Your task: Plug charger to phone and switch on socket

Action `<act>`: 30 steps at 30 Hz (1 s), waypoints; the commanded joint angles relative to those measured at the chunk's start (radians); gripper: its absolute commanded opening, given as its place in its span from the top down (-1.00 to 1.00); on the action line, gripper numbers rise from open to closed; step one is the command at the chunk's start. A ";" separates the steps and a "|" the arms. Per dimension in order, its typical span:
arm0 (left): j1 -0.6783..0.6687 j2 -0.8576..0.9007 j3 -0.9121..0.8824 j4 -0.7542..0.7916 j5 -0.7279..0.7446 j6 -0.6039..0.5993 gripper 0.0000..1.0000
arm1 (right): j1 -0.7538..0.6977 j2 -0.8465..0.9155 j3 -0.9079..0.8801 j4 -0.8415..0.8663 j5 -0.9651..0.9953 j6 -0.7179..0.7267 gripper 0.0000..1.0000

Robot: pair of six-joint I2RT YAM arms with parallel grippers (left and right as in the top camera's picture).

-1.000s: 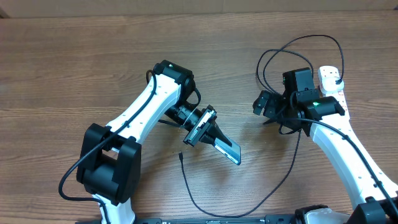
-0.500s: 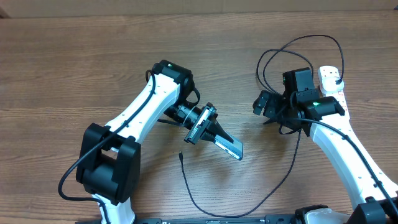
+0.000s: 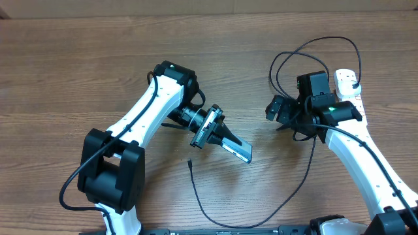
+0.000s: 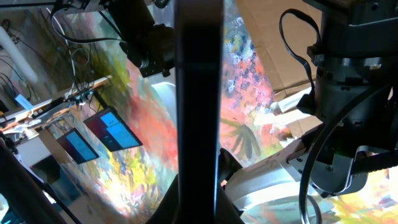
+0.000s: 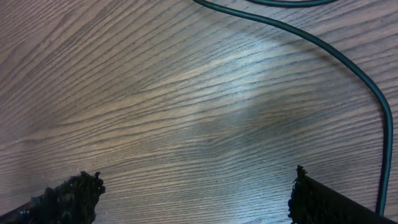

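Note:
My left gripper [image 3: 228, 141] is shut on the phone [image 3: 240, 151] and holds it tilted on edge well above the table's middle. In the left wrist view the phone [image 4: 198, 93] is a dark vertical bar seen edge-on between my fingers [image 4: 186, 208]. The charger's connector tip [image 3: 189, 162] lies on the table below-left of the phone. Its thin black cable [image 3: 297, 186] loops along the front and up past my right arm. My right gripper [image 3: 277, 109] is open and empty over bare wood, with the cable [image 5: 348, 62] passing ahead of it. The white socket strip [image 3: 347, 82] lies at the far right, partly hidden by the right arm.
The cable makes large loops [image 3: 313, 49] on the table behind the right arm. The wooden table [image 3: 78, 72] stretches left of the left arm. The right wrist view shows both fingertips [image 5: 68, 198] wide apart above the wood.
My left gripper with the phone has shifted slightly up and to the left, and the left arm has swung a little left. The right arm and the cable have not moved.

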 commanded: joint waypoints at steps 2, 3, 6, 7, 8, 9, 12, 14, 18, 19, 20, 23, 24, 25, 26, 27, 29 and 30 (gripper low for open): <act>0.004 -0.023 0.018 -0.007 0.053 0.024 0.92 | -0.002 0.004 0.004 0.002 0.010 0.003 -1.00; 0.004 -0.023 0.018 -0.007 0.053 0.024 0.92 | -0.002 0.004 0.004 0.002 0.010 0.003 -1.00; 0.004 -0.023 0.018 -0.007 0.052 0.053 0.92 | -0.002 0.004 0.004 0.002 0.010 0.003 -1.00; 0.004 -0.023 0.018 -0.007 0.050 0.079 0.92 | -0.002 0.004 0.004 0.002 0.010 0.003 -1.00; 0.004 -0.023 0.018 -0.007 0.049 0.101 0.92 | -0.002 0.004 0.004 0.002 0.010 0.003 -0.99; 0.004 -0.023 0.018 -0.007 0.049 0.122 0.91 | -0.002 0.004 0.004 0.002 0.010 0.003 -1.00; 0.003 -0.023 0.018 -0.007 0.043 0.154 0.92 | -0.002 0.004 0.004 0.002 0.010 0.003 -1.00; 0.003 -0.023 0.018 -0.007 0.010 0.155 0.91 | -0.002 0.004 0.004 0.002 0.010 0.003 -1.00; 0.001 -0.023 0.018 0.022 -0.133 0.155 0.91 | -0.002 0.004 0.004 0.002 0.010 0.003 -1.00; 0.001 -0.023 0.018 0.042 -0.167 0.155 0.91 | -0.002 0.004 0.004 0.002 0.010 0.003 -1.00; 0.001 -0.023 0.018 0.064 -0.209 0.155 0.92 | -0.002 0.004 0.004 0.002 0.010 0.003 -1.00; 0.001 -0.023 0.018 0.127 -0.340 0.155 0.91 | -0.002 0.004 0.004 0.002 0.010 0.003 -1.00; 0.001 -0.023 0.018 0.150 -0.377 0.155 0.91 | -0.002 0.004 0.004 0.002 0.010 0.003 -1.00; 0.001 -0.023 0.018 0.174 -0.419 0.155 0.92 | -0.002 0.004 0.004 0.002 0.010 0.003 -1.00; 0.001 -0.023 0.018 0.195 -0.450 0.154 0.91 | -0.002 0.004 0.004 0.002 0.010 0.003 -1.00; 0.002 -0.023 0.018 0.226 -0.482 0.154 0.91 | -0.002 0.004 0.004 0.002 0.010 0.003 -1.00; 0.002 -0.023 0.018 0.290 -0.544 0.154 0.92 | -0.002 0.004 0.004 0.002 0.010 0.003 -1.00; 0.002 -0.023 0.018 0.322 -0.575 0.154 0.91 | -0.002 0.004 0.004 0.002 0.010 0.003 -1.00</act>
